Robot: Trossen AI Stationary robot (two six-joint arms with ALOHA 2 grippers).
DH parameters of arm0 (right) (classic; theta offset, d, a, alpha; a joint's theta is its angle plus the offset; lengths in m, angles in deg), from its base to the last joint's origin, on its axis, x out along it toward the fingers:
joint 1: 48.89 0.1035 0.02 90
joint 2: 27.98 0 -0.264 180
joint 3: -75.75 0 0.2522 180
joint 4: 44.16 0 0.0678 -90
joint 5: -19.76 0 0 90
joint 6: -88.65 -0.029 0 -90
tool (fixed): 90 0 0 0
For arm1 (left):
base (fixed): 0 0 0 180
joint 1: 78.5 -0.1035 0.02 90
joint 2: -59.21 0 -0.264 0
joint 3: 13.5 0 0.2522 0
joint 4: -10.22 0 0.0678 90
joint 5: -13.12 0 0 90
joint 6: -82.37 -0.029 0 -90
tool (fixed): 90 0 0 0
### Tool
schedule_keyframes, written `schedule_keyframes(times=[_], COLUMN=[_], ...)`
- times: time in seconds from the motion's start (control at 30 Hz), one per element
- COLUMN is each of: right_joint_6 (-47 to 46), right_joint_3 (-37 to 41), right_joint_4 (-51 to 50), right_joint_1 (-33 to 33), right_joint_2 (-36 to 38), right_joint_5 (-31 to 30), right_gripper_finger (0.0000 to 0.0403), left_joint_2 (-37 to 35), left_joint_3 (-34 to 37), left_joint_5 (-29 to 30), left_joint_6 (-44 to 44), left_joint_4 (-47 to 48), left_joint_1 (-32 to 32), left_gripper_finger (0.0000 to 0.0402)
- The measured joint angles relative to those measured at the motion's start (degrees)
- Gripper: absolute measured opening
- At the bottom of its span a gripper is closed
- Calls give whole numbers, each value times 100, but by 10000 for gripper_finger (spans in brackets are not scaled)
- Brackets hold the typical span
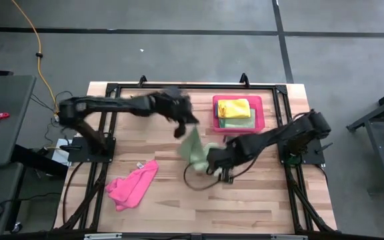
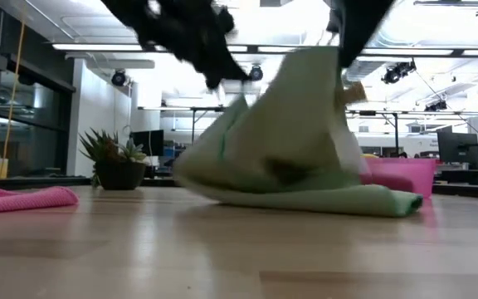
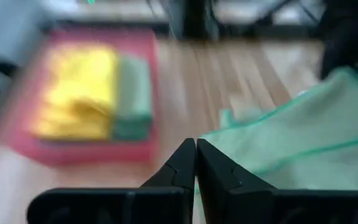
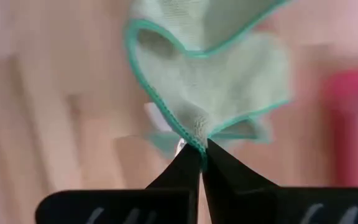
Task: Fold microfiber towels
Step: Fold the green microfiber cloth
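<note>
the right tool [image 4: 202,149] is pressed together on a pinch of the light green towel's [image 1: 195,145] teal-stitched edge, the cloth spreading away from its tips. the left tool [image 3: 195,149] is pressed together too; the same towel's edge lies just at its tips in the left wrist view, but that view is too smeared to tell whether any cloth is caught between them. the towel sits near the middle of the desk [image 1: 259,207], part lifted into a peak and part lying crumpled on the wood.

a pink towel [image 1: 132,185] lies loose toward the left front of the desk, well apart. a pink tray [image 1: 259,112] at the back holds a folded yellow towel [image 1: 234,107] beside folded green cloth. a small spiky plant [image 2: 114,159] stands at the far edge in the low view.

the left arm reaches across from the left rear, its wrist above the towel's raised corner. the right arm stretches low from the right side toward the towel's near side.
</note>
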Motion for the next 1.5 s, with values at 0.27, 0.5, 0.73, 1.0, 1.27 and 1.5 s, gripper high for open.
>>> schedule_keyframes(times=[0.27,0.5,0.73,1.0,1.27,1.5], right_joint_6=[-1144,-937,-87,698,534,-400], right_joint_3=[-302,-851,-1545,-1574,-1566,-1563], right_joint_4=[-612,-554,-497,71,-289,-613], right_joint_1=[-496,-930,-1277,-1682,-1406,-505], right_joint_2=[1582,2258,2233,2079,1665,1252], right_joint_5=[-1793,-2562,-2706,-1935,-1478,-1286], right_gripper_finger=[0,0,0,0,0,0], left_joint_2=[-2366,-3369,-3804,-4109,-4265,-4534], left_joint_3=[-415,-1209,-1771,-1797,-1589,-937], left_joint_5=[321,338,314,1085,1413,1522], left_joint_6=[-644,-1040,-1237,-1376,-511,897], left_joint_4=[773,1806,3236,4239,5456,5429], left_joint_1=[-348,-485,-484,-486,-306,788], left_gripper_finger=[0,0,0,0,0,0])
